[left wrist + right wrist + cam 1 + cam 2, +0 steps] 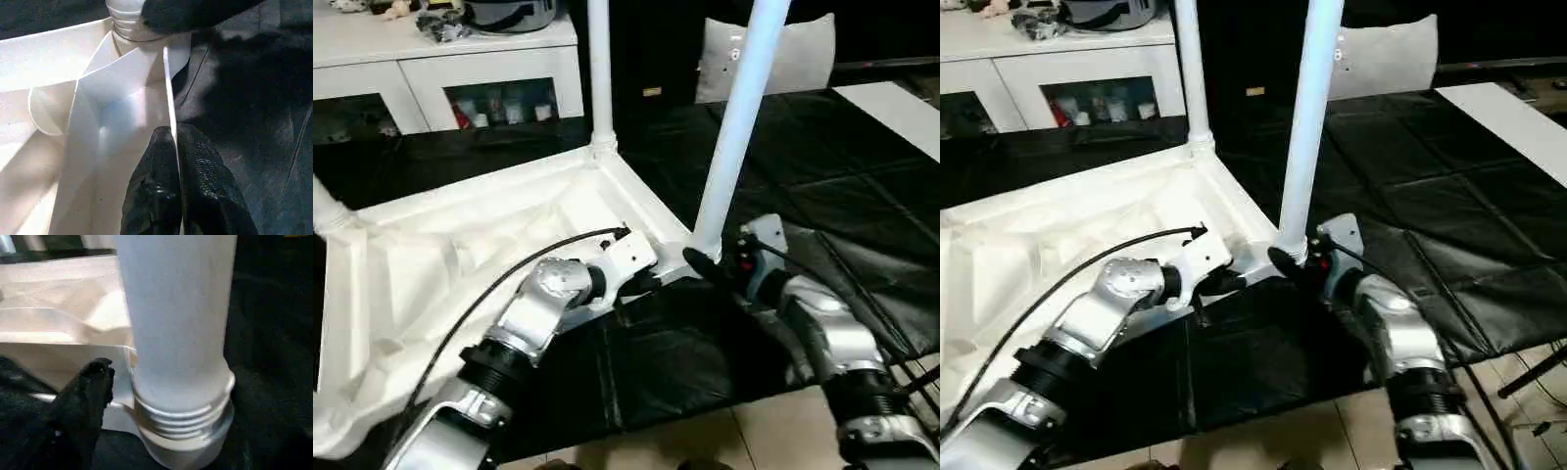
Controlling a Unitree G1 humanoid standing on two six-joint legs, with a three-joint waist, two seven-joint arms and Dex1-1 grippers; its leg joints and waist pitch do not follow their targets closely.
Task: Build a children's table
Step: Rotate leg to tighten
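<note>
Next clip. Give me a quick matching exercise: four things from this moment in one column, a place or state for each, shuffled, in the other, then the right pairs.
Things:
1. left hand
2. near leg
3. far leg
4. cabinet

Places or states:
A. stands upright in the far corner socket
B. pinches the thin rim of the table top
C. stands behind the mat, with dark glass doors
D. leans in the near corner socket, its screw thread showing, beside the right hand

Pairs: 1-B, 2-D, 3-A, 4-C
</note>
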